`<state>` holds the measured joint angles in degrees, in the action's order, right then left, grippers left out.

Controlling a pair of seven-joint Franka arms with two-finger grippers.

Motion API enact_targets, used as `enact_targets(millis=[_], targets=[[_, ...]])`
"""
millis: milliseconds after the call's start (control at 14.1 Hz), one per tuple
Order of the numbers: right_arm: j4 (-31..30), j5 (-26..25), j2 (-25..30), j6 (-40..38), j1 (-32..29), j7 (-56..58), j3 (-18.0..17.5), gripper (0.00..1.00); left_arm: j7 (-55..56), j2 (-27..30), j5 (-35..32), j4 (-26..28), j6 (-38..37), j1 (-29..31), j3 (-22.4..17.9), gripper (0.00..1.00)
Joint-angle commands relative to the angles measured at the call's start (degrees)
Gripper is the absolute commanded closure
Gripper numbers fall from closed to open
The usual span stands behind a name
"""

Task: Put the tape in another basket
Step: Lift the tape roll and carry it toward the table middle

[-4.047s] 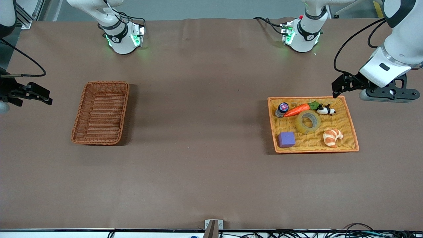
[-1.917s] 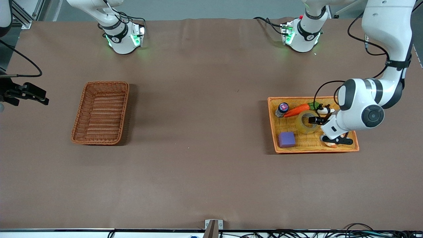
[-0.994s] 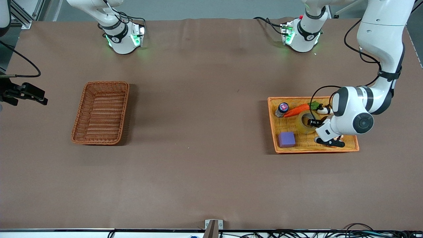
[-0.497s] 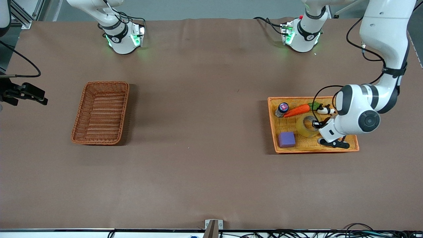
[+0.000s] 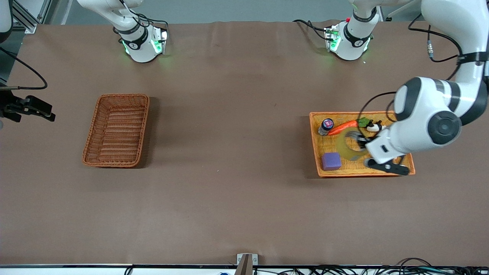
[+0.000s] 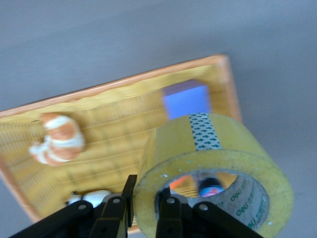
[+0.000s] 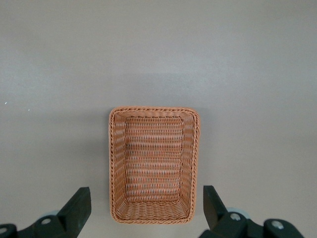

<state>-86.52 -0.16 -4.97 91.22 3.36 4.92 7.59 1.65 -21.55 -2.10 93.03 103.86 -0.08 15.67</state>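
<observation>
The left hand (image 6: 141,208) is pinching the tape (image 6: 213,171) over the tray (image 5: 324,143), whose croissant (image 6: 58,138) only the left wrist view is showing, while the right hand (image 7: 146,210) is waiting, spread apart, over the basket (image 7: 154,164).

A ring-shaped roll of translucent yellowish-tan packing tape (image 5: 348,147) (image 6: 214,163) is seen raised and tilted, its wall pinched. A darker reddish-brown woven wicker basket (image 5: 116,130) (image 7: 154,164) — rectangular, raised-sided, holding nothing — is set toward the right arm's end.

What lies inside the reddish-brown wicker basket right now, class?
Nothing shows inside the basket; its woven floor is bare in the right wrist view too. The tape is pinched in the left gripper above the orange tray; the right gripper waits open.
</observation>
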Motion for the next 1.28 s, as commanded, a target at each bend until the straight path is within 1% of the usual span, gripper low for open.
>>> enact_targets(millis=[0,142,213,355,426,497,568,710,781,923,994,1065,1207], targets=[[-2.1,1.3,1.9,0.6,-0.4,-0.1,-0.1,0.00,7.5,-3.8,-0.7,-5.5,-3.7,-0.5,7.8,0.94],[-2.1,1.3,1.9,0.5,-0.4,-0.1,-0.1,0.00,12.1,-8.0,-0.6,-10.1,-5.3,-1.8,13.9,0.92],[-2.1,1.3,1.9,0.5,-0.4,0.0,-0.1,0.00,16.2,-10.5,-0.6,-12.6,-5.5,-4.4,15.1,0.89],[-2.2,1.3,1.9,0.6,-0.4,-0.1,-0.1,0.00,22.9,-16.0,-0.6,-18.0,-5.7,-11.3,14.8,0.79],[-2.2,1.3,1.8,0.7,-0.4,-0.1,-0.1,0.00,27.5,-19.3,-0.6,-21.6,-5.3,-15.2,13.6,0.86],[-2.2,1.3,1.8,0.8,-0.4,0.0,-0.1,0.00,31.1,-22.3,-0.5,-25.3,-5.0,-18.7,11.9,0.95],[-2.2,1.3,1.8,0.9,-0.4,0.0,-0.1,0.00,32.7,-23.9,-0.5,-26.9,-3.4,-21.1,10.7,0.99],[-2.2,1.3,1.7,1.0,-0.4,-0.1,-0.1,0.00,34.5,-25.5,-0.5,-26.9,3.6,-24.2,8.2,0.99],[-2.2,1.3,1.6,1.0,-0.4,-0.1,-0.1,0.00,37.2,-27.2,-0.2,-27.0,6.7,-25.7,7.0,0.99],[-2.2,1.3,1.5,1.1,-0.3,-0.1,-0.1,0.00,43.5,-30.0,-0.1,-27.1,12.2,-28.3,6.4,0.99],[-2.2,1.4,1.5,1.1,-0.3,-0.1,-0.1,0.00,44.2,-31.3,0.1,-27.2,15.3,-28.6,6.3,0.98],[-2.2,1.4,1.5,1.1,-0.3,-0.1,-0.1,0.00,44.2,-32.8,0.1,-27.1,18.4,-29.1,6.2,0.93],[-2.2,1.4,1.5,1.1,-0.3,-0.1,-0.1,0.00,44.0,-34.1,0.0,-27.0,19.4,-30.7,6.1,0.87]])
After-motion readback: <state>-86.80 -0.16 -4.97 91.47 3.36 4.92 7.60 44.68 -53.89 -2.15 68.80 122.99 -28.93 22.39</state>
